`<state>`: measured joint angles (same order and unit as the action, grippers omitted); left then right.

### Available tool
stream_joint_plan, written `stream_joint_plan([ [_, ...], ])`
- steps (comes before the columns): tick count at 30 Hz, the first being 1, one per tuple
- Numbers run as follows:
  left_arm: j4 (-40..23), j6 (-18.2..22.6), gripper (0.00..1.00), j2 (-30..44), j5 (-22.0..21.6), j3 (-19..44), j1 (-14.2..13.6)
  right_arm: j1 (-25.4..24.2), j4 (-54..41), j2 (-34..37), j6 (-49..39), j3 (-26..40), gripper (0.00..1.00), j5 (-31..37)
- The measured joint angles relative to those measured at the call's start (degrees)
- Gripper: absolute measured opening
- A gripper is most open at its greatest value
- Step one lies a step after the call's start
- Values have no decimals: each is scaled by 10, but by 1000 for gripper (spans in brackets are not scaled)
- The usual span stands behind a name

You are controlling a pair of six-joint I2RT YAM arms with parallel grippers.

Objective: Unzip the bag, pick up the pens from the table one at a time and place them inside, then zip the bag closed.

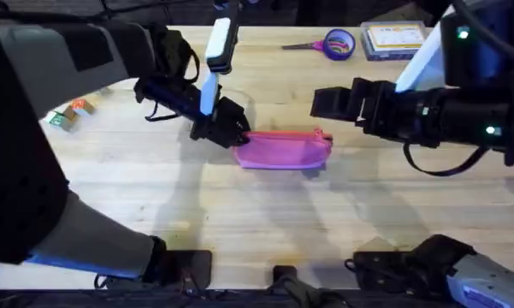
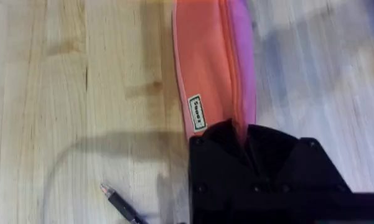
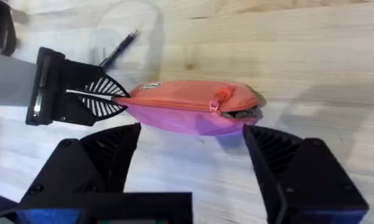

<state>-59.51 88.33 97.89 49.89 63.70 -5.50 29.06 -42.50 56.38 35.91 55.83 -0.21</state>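
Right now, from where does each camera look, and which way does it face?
Overhead: above the arm bases, facing down and forward at the table, both arms, the bag.
Left wrist: down along the bag, left gripper clamping its end.
Right wrist: down past the open right gripper.
Wrist views share a pen.

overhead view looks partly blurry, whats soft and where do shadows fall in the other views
Overhead: the left arm close under the camera is large, dark and blurred; the bag is sharper. Left wrist: the left hand casts a soft shadow across the table. Right wrist: a shadow lies beside the bag, with the right hand open.
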Motion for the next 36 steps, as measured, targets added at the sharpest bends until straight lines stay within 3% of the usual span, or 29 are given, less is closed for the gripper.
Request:
stream_joint_plan([
  [8, 0, 0, 44, 0, 0, 0, 0, 0, -6, 16, -1, 0, 997, 16],
  [23, 0, 0, 44, 0, 0, 0, 0, 0, 37, 158, -5, 0, 997, 24],
  [36, 0, 0, 43, 0, 0, 0, 0, 0, 62, 222, -77, 0, 975, 23],
])
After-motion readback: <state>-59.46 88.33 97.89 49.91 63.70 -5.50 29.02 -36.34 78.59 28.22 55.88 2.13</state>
